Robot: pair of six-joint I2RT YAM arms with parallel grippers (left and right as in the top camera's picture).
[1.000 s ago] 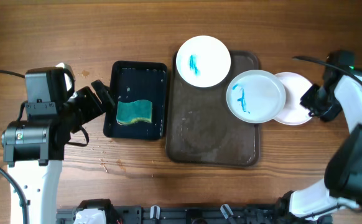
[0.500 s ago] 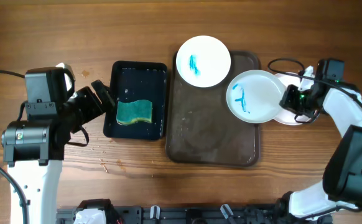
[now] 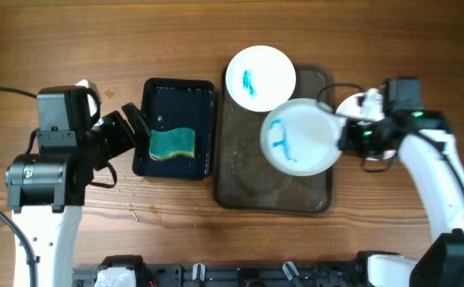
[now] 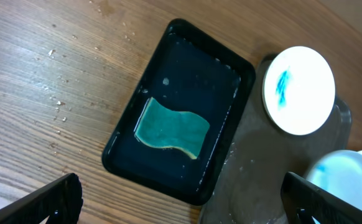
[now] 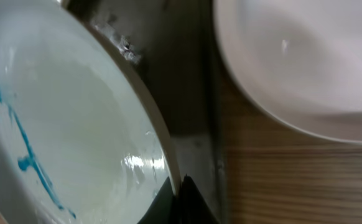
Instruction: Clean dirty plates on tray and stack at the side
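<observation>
My right gripper (image 3: 345, 139) is shut on the rim of a white plate with blue smears (image 3: 297, 137) and holds it tilted over the brown tray (image 3: 252, 175); the same plate fills the right wrist view (image 5: 63, 124), pinched at its edge (image 5: 176, 186). A second smeared plate (image 3: 261, 78) rests on the tray's far edge and shows in the left wrist view (image 4: 298, 90). A clean white plate (image 3: 358, 104) lies on the table right of the tray, partly hidden by my arm. My left gripper (image 3: 132, 123) is open beside the black basin (image 3: 204, 96), which holds a green sponge (image 3: 172, 143).
The basin (image 4: 125, 143) and its sponge (image 4: 170, 129) also show in the left wrist view, with water drops on the wood to the left. The clean plate (image 5: 305, 56) lies on bare wood at the upper right of the right wrist view.
My right gripper moved left from beside the clean plate, closed on the smeared plate's rim and carried it left over the middle of the tray. The left arm barely moved.
</observation>
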